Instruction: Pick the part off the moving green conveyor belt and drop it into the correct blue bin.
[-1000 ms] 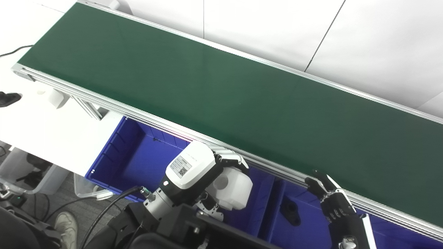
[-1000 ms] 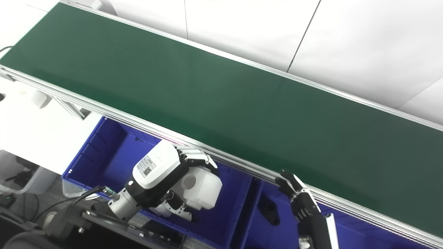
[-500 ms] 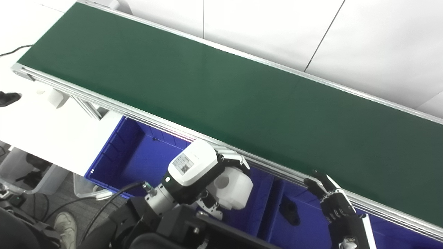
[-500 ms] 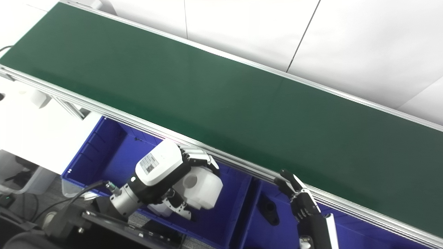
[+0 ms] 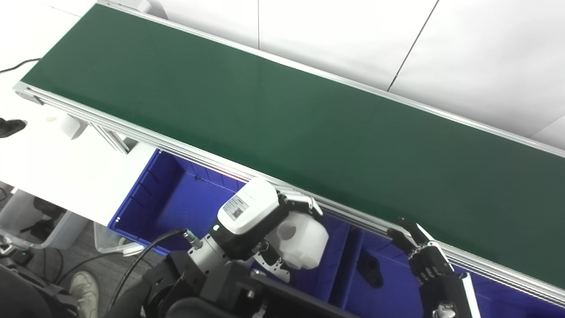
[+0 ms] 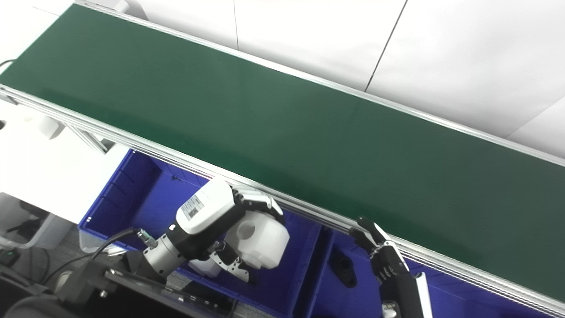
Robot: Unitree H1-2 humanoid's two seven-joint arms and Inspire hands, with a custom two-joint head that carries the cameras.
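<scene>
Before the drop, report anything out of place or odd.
Nothing stands out. The left hand holds the white part over the left blue bin; a black part lies in the right bin; the belt is bare.

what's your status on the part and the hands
Left hand shut on white part, over left blue bin. Right hand open, by belt edge. Black part in right bin.

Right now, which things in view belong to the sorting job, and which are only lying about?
Belong to the job:
- white part, held in the left hand
- left blue bin beneath it
- right blue bin, holding a black part
- green conveyor belt
- right hand, waiting

Just lying about:
- clear tub on the floor
- black cable
</scene>
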